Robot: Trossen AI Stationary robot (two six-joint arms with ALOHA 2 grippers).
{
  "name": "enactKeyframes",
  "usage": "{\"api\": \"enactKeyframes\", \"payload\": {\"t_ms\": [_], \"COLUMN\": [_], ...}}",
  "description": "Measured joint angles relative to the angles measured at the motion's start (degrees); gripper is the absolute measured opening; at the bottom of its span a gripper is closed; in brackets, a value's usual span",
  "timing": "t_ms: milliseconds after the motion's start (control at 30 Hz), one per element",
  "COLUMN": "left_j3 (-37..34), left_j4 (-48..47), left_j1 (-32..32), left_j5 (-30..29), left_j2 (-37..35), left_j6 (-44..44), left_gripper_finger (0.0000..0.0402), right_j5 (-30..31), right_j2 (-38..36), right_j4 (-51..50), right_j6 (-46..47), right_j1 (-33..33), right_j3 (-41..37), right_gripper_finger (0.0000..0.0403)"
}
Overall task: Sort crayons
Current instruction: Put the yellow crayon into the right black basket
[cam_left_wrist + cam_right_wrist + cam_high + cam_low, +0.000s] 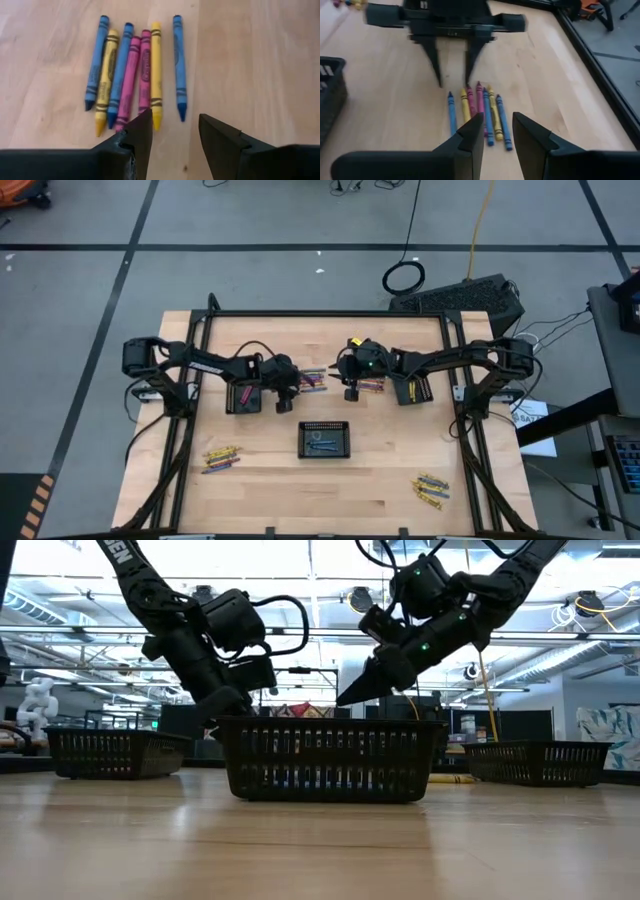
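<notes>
Hovering over the table [330, 480], the left gripper [175, 132] and right gripper [497, 132] are facing each other, fingers spread and empty, above a row of crayons [132, 70] lying between two black trays [243, 396].

Bare table [390, 445] around 7 crayons [132, 70], opposing end effector [452, 82] close beside.

The crayons [131, 70] carry dark oval maker's labels on their paper wrappers, but the lettering is too small to read. White letters on the left arm [130, 565] are cut off and unreadable. No other text is legible.
</notes>
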Motion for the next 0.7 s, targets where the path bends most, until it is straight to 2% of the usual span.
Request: {"api": "enactKeyframes", "payload": {"t_ms": [333,700], "left_j3": [-0.02,-0.02], "left_j4": [-0.11,-0.11], "left_j1": [0.00,0.00], "left_j5": [0.27,-0.66], "left_j2": [1.10,1.87], "left_j6": [0.13,0.19], "left_gripper_finger": [0.0157,0.0077], "right_j5": [0.17,0.20], "right_j2": [0.00,0.00], "right_j4": [-0.18,-0.18], "right_j6": [-0.02,-0.02], "right_j1": [0.69,0.69], "right_j3": [0.00,0.00], "right_gripper_finger": [0.0086,0.0086]}}
